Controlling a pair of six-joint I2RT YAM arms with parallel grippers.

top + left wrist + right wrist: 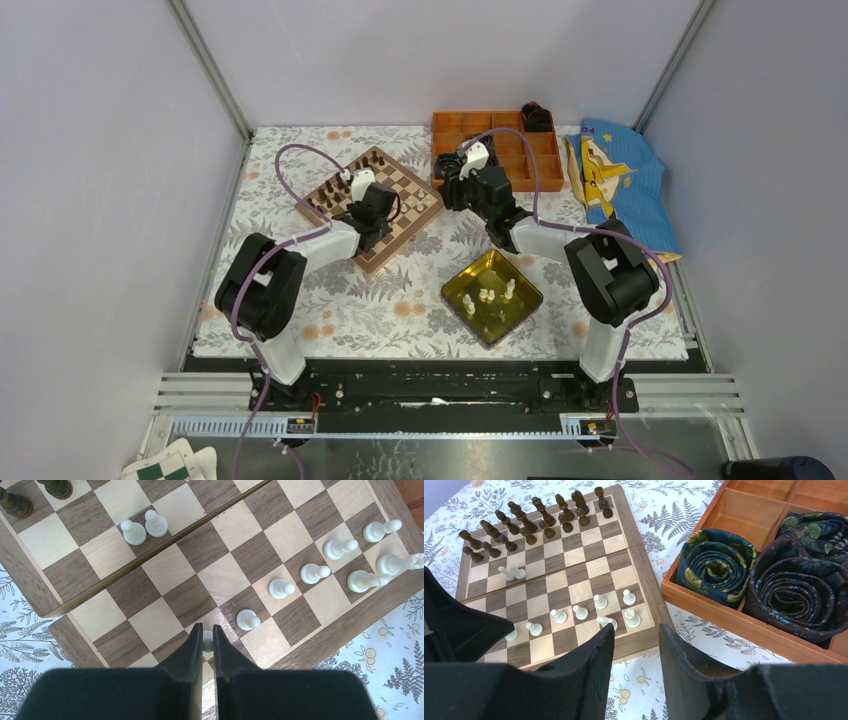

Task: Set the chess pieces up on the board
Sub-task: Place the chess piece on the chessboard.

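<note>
Right now the left gripper [206, 629] is hanging low over the board [405, 228], its jaws drawn almost together and pinching a cream pawn [207, 641]. The pawn is standing upright, its round head facing up between the dark fingers, above a square near the board's near edge. Five more cream pawns [281, 588] are standing in a straight row that is running diagonally away from the gripper toward a corner, with taller cream pieces [367, 580] just behind them. Two stray pawns [145, 528] are sitting side by side by the fold seam. From above, the board is lying corner-on to the arms, like a diamond, with the dark pieces [534, 517] lined along the far side. The right gripper [636, 628] is hovering about half open, gripping nothing, between the board and the orange box [734, 617]. A few cream pieces [490, 295] are waiting in the yellow tray [520, 310].
</note>
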